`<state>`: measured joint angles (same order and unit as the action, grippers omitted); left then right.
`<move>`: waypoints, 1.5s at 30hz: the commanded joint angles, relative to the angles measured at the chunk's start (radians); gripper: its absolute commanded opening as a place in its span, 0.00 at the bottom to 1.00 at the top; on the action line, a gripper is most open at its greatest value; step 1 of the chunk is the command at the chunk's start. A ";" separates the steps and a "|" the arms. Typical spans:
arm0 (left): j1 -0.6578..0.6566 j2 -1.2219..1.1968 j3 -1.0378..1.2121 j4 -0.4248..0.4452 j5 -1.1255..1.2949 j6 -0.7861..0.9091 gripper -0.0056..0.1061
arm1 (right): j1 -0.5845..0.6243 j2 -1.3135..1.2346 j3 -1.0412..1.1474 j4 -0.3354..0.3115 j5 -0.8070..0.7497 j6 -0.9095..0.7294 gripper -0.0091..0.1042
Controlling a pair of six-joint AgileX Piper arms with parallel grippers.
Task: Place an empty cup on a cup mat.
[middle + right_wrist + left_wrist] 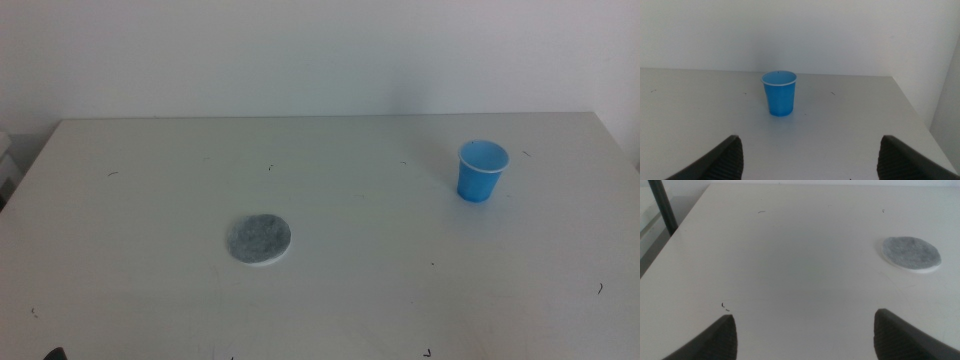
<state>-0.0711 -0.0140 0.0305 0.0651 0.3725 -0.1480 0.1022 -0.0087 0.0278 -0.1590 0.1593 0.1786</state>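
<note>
The blue cup [483, 172] stands upright and empty at the back right of the white table. The grey round cup mat [260, 239] lies flat left of the middle, well apart from the cup. Only a dark gripper tip reaches into the middle view, at the bottom left. In the left wrist view, my left gripper [807, 332] is open and empty, low over the table, with the cup mat [911, 254] ahead and off to one side. In the right wrist view, my right gripper [812, 152] is open and empty, with the cup [779, 93] standing ahead of it.
The white table [330, 300] has small dark specks and a white wall behind its far edge. A dark post [662, 207] stands beyond the table's left edge in the left wrist view. The table's right edge [912, 107] runs well clear of the cup.
</note>
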 commanded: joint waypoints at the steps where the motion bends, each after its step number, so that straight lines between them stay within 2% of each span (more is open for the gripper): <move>1: 0.001 -0.005 -0.006 0.000 -0.067 -0.011 0.99 | 0.003 -0.029 -0.006 -0.014 -0.071 -0.017 0.91; 13: 0.001 -0.005 -0.006 0.000 -0.067 -0.011 0.99 | 0.003 -0.028 -0.008 -0.013 -0.070 -0.044 0.91; 16: 0.001 -0.005 -0.006 0.000 -0.067 -0.011 0.99 | 0.003 0.000 -0.095 -0.015 0.041 -0.067 0.91; 25: 0.001 -0.005 -0.006 0.000 -0.067 -0.011 0.99 | 0.003 0.207 -0.189 -0.008 0.054 -0.045 0.91; 33: 0.001 -0.005 -0.006 0.000 -0.067 -0.011 0.99 | 0.003 0.425 -0.384 -0.023 0.078 -0.040 0.91; 40: 0.001 -0.005 -0.006 0.000 -0.067 -0.011 0.99 | 0.003 0.661 -0.646 -0.045 0.288 -0.043 0.91; 45: 0.001 -0.005 -0.006 0.000 -0.067 -0.011 0.99 | 0.003 0.853 -0.872 -0.007 0.423 -0.014 0.91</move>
<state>-0.0711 -0.0140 0.0305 0.0651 0.3725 -0.1480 0.1022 0.7915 -0.7424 -0.1669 0.5918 0.1536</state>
